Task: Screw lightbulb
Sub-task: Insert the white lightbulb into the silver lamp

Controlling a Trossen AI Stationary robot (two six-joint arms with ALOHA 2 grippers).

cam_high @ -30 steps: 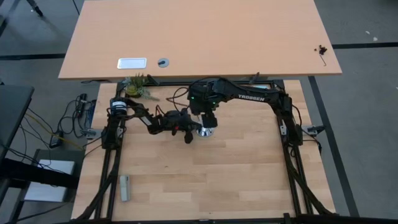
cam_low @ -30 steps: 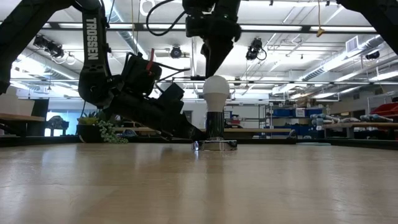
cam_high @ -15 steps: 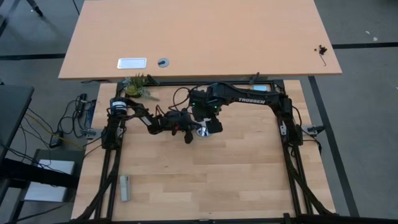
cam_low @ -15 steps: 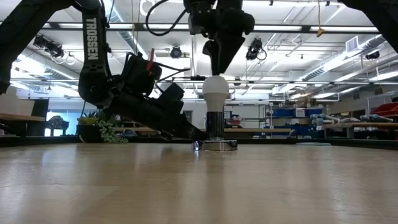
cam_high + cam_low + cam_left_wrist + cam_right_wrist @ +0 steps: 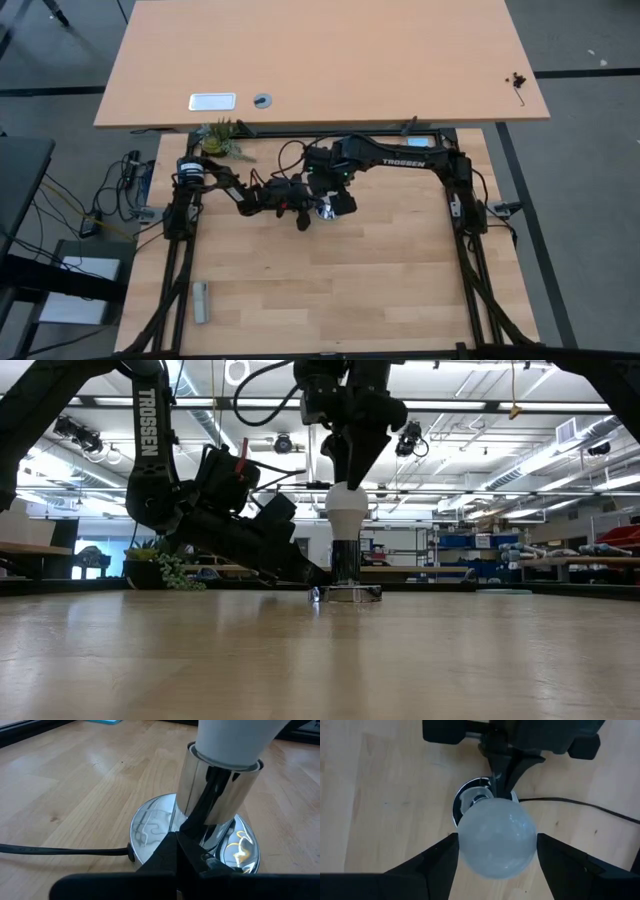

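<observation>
The frosted-white lightbulb (image 5: 347,512) stands upright with its narrow base in the shiny silver socket (image 5: 345,565), whose round base plate (image 5: 150,822) rests on the table. A thin black cord (image 5: 60,851) leaves the plate. My right gripper (image 5: 495,837) hangs open above, one finger on either side of the bulb's top (image 5: 495,840); I cannot tell whether they touch it. My left gripper (image 5: 177,847) is shut, low at the socket's foot, and also shows in the high view (image 5: 303,212). My left gripper presses its shut fingertips (image 5: 178,840) on the socket's round base plate (image 5: 155,827), right at the foot of the chrome stem. It comes slanting down from the table's left side. The socket stands upright, flat on the table.
A small plant (image 5: 222,140) stands at the table's far left edge. A small grey object (image 5: 201,300) lies near the left front. A larger desk (image 5: 320,60) lies beyond the far edge. The wood in front of the socket is bare.
My right gripper has turned about its wrist and come down toward the lightbulb; its tips now hide the bulb's top in the low view. The bulb and the socket have stayed in place.
</observation>
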